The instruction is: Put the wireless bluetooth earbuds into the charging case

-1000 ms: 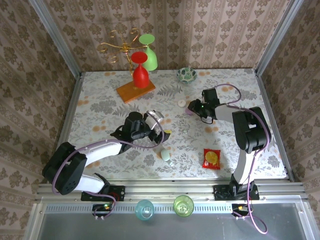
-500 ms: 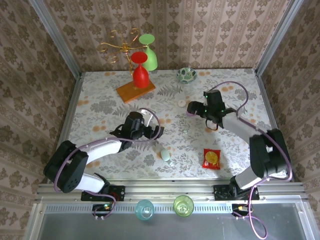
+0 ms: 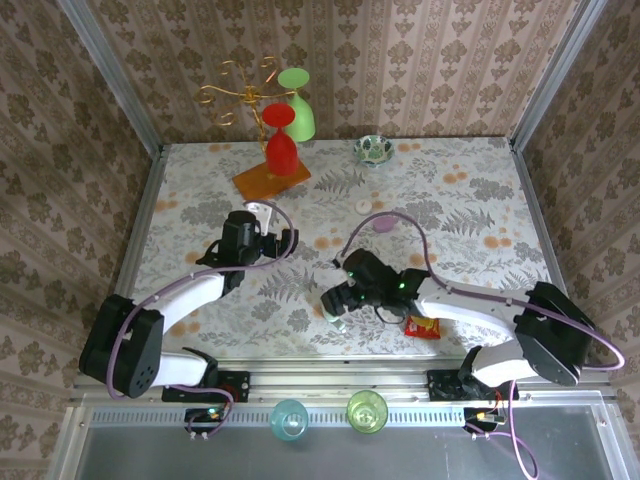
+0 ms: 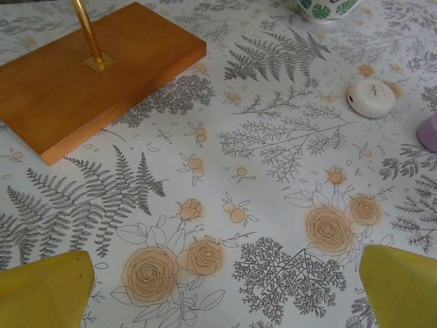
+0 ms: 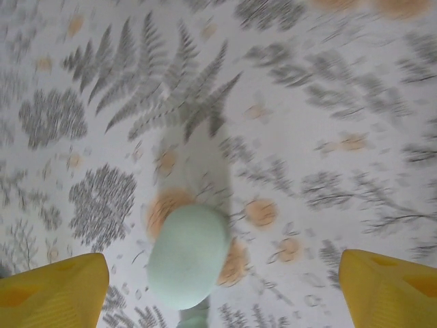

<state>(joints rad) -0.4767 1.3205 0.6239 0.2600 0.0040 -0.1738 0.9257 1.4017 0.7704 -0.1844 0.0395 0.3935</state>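
A mint-green pebble-shaped charging case (image 5: 188, 255) lies shut on the floral tablecloth, with a tiny pale mint piece (image 5: 194, 320) just below it that may be an earbud. My right gripper (image 5: 222, 294) hangs open over it, its yellow fingers (image 5: 51, 290) wide on either side and touching nothing. From above, that gripper (image 3: 333, 305) is at front centre over the case (image 3: 336, 320). A lilac case (image 3: 383, 224) lies further back. My left gripper (image 4: 225, 301) is open above bare cloth, at centre left of the top view (image 3: 262, 212).
A wooden base (image 4: 82, 82) with a gold stem stands ahead-left of the left gripper. A small white round piece (image 4: 371, 98) and a patterned bowl (image 3: 372, 150) sit at the back. A red snack packet (image 3: 422, 325) lies under the right forearm. Two cups (image 3: 366, 410) stand below the table edge.
My right arm has swung from the lilac case at the back right to the front centre over the mint case, jaws opening. My left arm has drawn back toward the left.
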